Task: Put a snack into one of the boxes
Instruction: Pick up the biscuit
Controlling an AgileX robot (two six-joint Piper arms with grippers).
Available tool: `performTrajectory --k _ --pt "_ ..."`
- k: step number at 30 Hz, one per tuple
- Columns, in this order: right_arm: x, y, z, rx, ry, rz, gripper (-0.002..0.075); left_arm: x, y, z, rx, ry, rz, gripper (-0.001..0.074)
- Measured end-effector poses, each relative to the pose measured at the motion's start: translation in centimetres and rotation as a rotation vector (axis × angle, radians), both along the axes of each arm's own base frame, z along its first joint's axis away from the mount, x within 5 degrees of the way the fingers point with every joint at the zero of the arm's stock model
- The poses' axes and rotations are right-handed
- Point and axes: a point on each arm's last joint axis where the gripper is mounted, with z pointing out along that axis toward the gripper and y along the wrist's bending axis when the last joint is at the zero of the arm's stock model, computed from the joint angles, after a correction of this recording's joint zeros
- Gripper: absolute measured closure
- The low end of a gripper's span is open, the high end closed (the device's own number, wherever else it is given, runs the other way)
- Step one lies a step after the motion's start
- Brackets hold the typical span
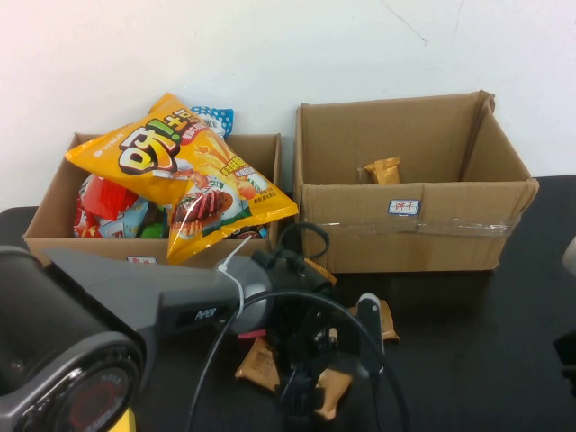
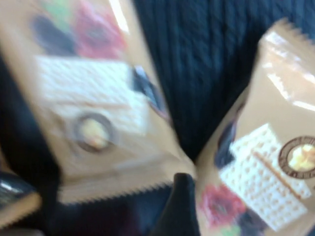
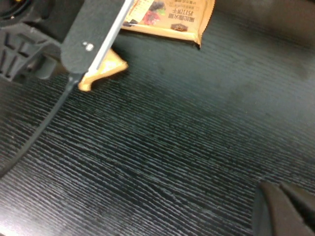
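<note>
Several small tan snack packets lie on the black table in front of the boxes: one [image 1: 259, 364], one [image 1: 387, 319] and one [image 1: 331, 389] right under my left gripper [image 1: 310, 382]. The left arm reaches in low over them. The left wrist view is filled by two of these packets, one [image 2: 93, 108] and another [image 2: 266, 167], with dark table between them. The left cardboard box [image 1: 54, 225] is heaped with snack bags. The right cardboard box [image 1: 405, 225] holds one tan packet [image 1: 382, 171]. My right gripper [image 3: 284, 209] is shut and empty, high over bare table at the right edge.
A big yellow chip bag [image 1: 180, 171] overhangs the left box's front wall. The left arm's cable [image 1: 225, 270] loops over the table. In the right wrist view the left arm [image 3: 93, 34] and a tan packet [image 3: 172, 19] show beyond open black table [image 3: 187, 137].
</note>
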Motion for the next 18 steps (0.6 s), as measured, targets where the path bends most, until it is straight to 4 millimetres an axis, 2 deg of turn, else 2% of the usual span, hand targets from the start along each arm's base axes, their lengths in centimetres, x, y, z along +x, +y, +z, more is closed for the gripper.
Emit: performTrajectory --k 5,13,18 --pt "0.0 0.0 0.0 0.003 -0.002 -0.001 0.0725 0.2 -0.3 -0.7 -0.022 -0.007 0.011 0.0156" --pt "-0.1 0.0 -0.3 0.009 0.005 -0.006 0.0725 -0.9 0.4 -1.6 0.057 0.125 0.058 0.0158" --pt "-0.1 0.0 -0.4 0.007 0.009 -0.006 0.0725 -2.2 -0.2 -1.6 0.074 0.19 0.091 0.0158"
